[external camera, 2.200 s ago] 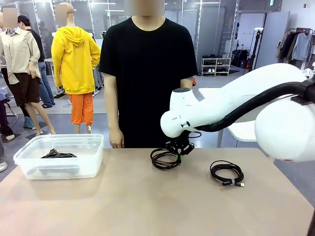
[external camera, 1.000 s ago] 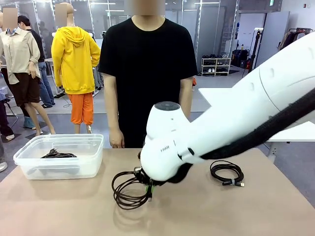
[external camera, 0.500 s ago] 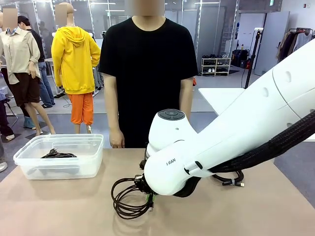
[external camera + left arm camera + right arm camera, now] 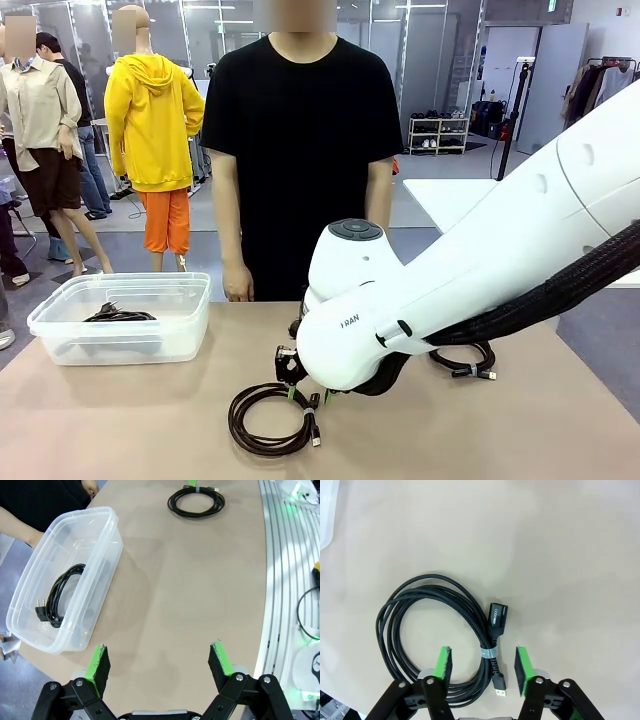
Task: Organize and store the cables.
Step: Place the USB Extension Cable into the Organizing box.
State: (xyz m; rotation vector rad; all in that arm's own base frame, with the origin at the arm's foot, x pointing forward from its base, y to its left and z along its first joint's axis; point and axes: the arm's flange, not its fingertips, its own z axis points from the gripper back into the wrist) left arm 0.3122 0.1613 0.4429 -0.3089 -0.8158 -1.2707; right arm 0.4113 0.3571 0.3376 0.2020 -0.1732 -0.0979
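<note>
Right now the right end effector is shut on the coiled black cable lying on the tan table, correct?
No: the right end effector is open, its pads straddling the coiled black cable lying on the tan table; the right wrist view shows it.

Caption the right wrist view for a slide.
Open right end effector straddling the tied side of a coiled black cable lying on the tan table.

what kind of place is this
Probably a robotics lab in an open indoor hall: a white robot arm reaches over a table, with glass partitions and a clothes rack behind.
</note>
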